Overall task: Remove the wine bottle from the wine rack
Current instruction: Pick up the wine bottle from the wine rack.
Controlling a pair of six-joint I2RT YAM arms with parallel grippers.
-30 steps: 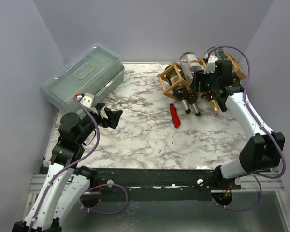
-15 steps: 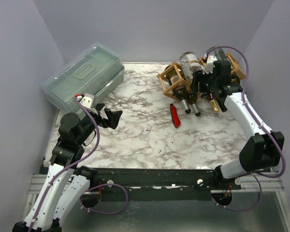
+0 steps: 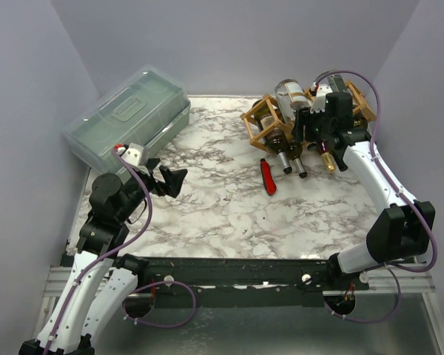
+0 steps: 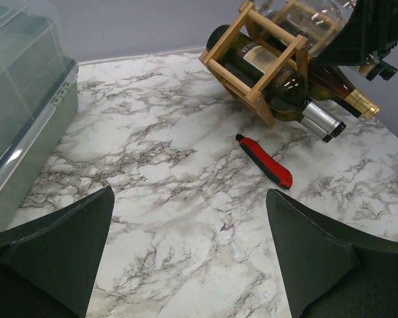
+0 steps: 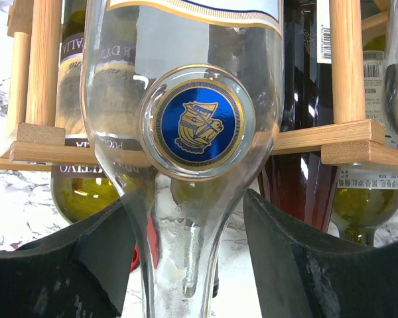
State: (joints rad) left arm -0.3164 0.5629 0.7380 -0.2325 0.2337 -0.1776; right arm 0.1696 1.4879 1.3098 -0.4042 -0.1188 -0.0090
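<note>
1 wine rack (image 5: 43, 66); 1 clear wine bottle (image 5: 186, 165) straddled by right end effector (image 5: 186, 212), grip unclear; left end effector (image 4: 189, 195) released.

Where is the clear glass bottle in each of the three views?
Top external: clear glass bottle upper right, base poking out at the far side of the wine rack.
Left wrist: top edge, right, inside the rack.
Right wrist: centre, neck between the right fingers.
Shared landmark: the wine rack.

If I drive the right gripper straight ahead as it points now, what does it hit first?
The clear glass bottle. The right gripper straddles its neck, so the widening shoulder by the blue medallion would probably meet the fingers first, before the wine rack behind it.
</note>
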